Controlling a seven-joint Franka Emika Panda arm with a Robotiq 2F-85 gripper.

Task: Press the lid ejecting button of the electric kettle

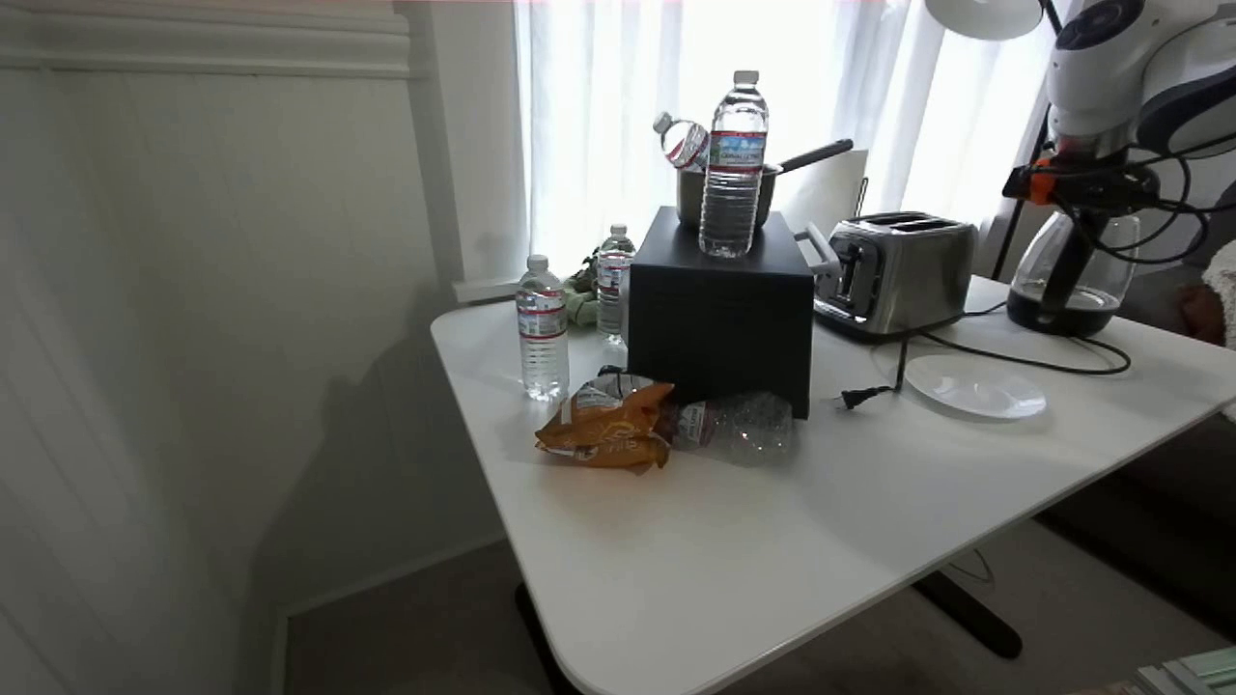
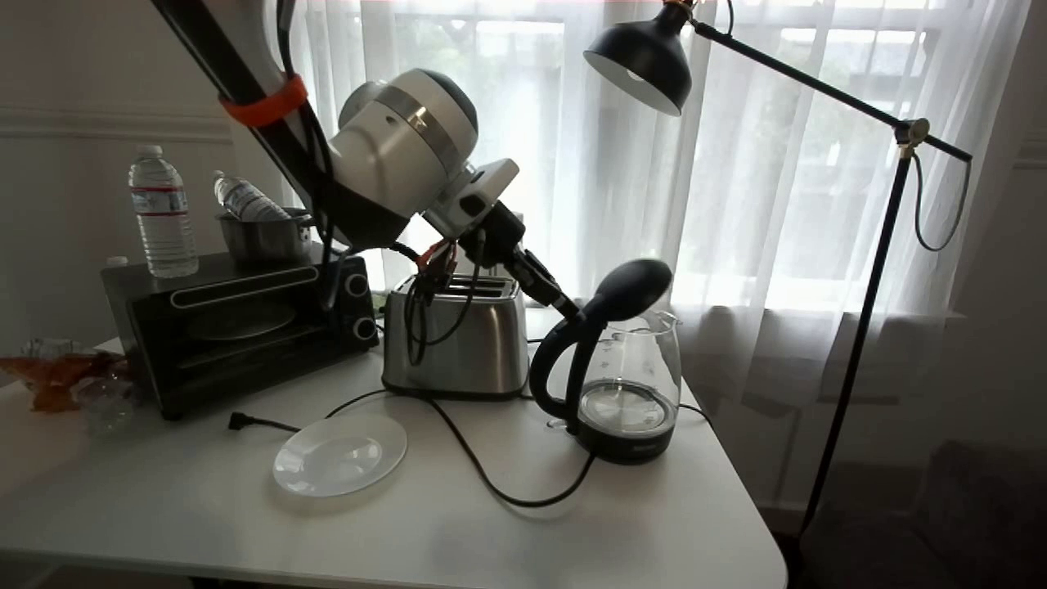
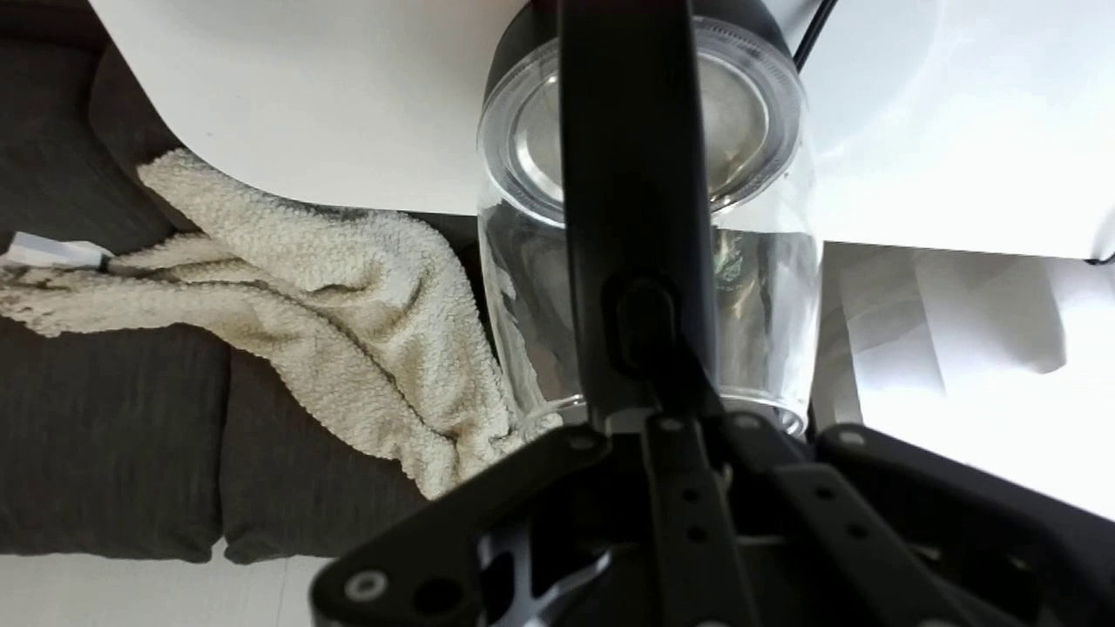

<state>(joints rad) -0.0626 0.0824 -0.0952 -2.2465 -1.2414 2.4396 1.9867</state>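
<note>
Left end, in an exterior view: upright bottle (image 1: 543, 333), clear ribbed plastic; orange bag (image 1: 608, 425), crinkled film; second upright bottle (image 1: 615, 275), set farther back; crushed bottle (image 1: 748, 430), lying on its side. Onward to the right, in an exterior view: boxy black toaster oven (image 2: 253, 352), glass-fronted, bearing a tall upright bottle (image 2: 164, 221) and a round steel pot (image 2: 270, 241) with another bottle (image 2: 249, 202) tilted in its mouth; black plug (image 2: 239, 420); round white plate (image 2: 339, 456), glossy; toaster (image 2: 458, 352) of brushed steel, rounded at the corners, twin-slotted; slim black gripper (image 2: 570, 309), slanting down to the right, jaws pressed together, tip at the top of the curved black handle (image 2: 541, 378) of the next entry; electric kettle (image 2: 630, 393), upright on the white table (image 2: 393, 523) near its right edge, just right of the toaster and apart from it: smooth clear-glass jug, faint printed marks, metal disc in its bottom, black base, round black lid (image 2: 634, 288) raised and tilted, oval button (image 3: 645, 322) set in the handle in the wrist view, partly hidden by the gripper, contact between the two impossible to tell; floor lamp (image 2: 642, 61), black, with bell-shaped shade and jointed arm, before sheer white curtains (image 2: 752, 229). Kettle's long axis vertical; handle toward the left and spout (image 2: 672, 319) toward the right in an exterior view. Count: bottles, five; bag, toaster oven, pot, plug, plate, toaster, gripper, electric kettle and floor lamp, one each.
</note>
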